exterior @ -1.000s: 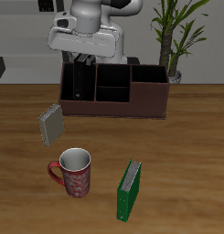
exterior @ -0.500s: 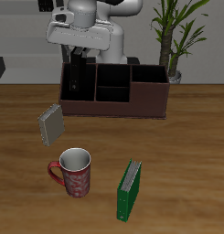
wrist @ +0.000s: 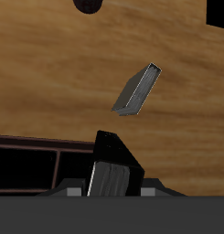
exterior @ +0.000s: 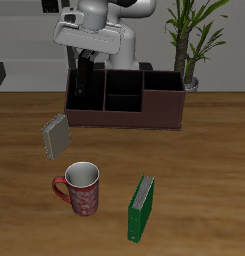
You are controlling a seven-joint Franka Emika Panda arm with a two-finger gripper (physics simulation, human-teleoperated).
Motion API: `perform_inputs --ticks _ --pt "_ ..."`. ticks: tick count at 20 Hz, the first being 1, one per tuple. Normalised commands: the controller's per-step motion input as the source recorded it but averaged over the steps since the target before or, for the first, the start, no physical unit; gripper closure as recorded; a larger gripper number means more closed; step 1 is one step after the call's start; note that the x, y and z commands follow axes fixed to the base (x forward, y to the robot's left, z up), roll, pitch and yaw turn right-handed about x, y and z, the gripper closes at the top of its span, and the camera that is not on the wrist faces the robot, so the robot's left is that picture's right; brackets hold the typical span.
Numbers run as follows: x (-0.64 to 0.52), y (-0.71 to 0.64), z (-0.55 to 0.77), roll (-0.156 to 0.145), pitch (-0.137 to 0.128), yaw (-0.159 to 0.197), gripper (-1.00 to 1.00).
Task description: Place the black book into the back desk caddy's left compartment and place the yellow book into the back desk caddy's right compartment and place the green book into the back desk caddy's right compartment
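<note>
The black book (exterior: 87,85) hangs tilted in my gripper above the left compartment of the back desk caddy (exterior: 124,118), its top above the wall. My gripper (exterior: 84,58) is directly over it, and in the wrist view the fingers sit close on both sides of the black book (wrist: 112,169), shut on it. The yellow book (exterior: 56,137), grey-tan, stands tilted on the table in front of the caddy; the wrist view also shows this yellow book (wrist: 136,90). The green book (exterior: 141,208) stands upright near the front edge. The right compartment (exterior: 162,95) holds nothing.
A red patterned mug (exterior: 82,190) stands between the yellow and green books. A potted plant (exterior: 189,40) rises behind the caddy's far end. The caddy's small middle cells (exterior: 122,90) look empty.
My hand has risen a little over the caddy's end slot. The black book now leans more and shows taller above the wall. The other books and the mug have not moved.
</note>
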Motion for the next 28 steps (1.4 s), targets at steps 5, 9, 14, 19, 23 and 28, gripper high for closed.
perform_inputs --ticks 5,9,14,19,23,28 --pt "-0.13 0.02 -0.19 0.0 0.029 -0.033 1.0" --pt "-0.2 0.0 -0.1 -0.018 0.004 -0.045 1.0" --pt "-0.17 0.07 -0.09 0.022 0.013 -0.001 1.0" --pt "-0.13 -0.04 -0.13 -0.005 0.019 -0.017 1.0" --pt "-0.05 0.04 -0.07 -0.004 0.007 0.006 1.0" --pt "-0.04 -0.01 -0.08 0.0 0.015 -0.012 1.0"
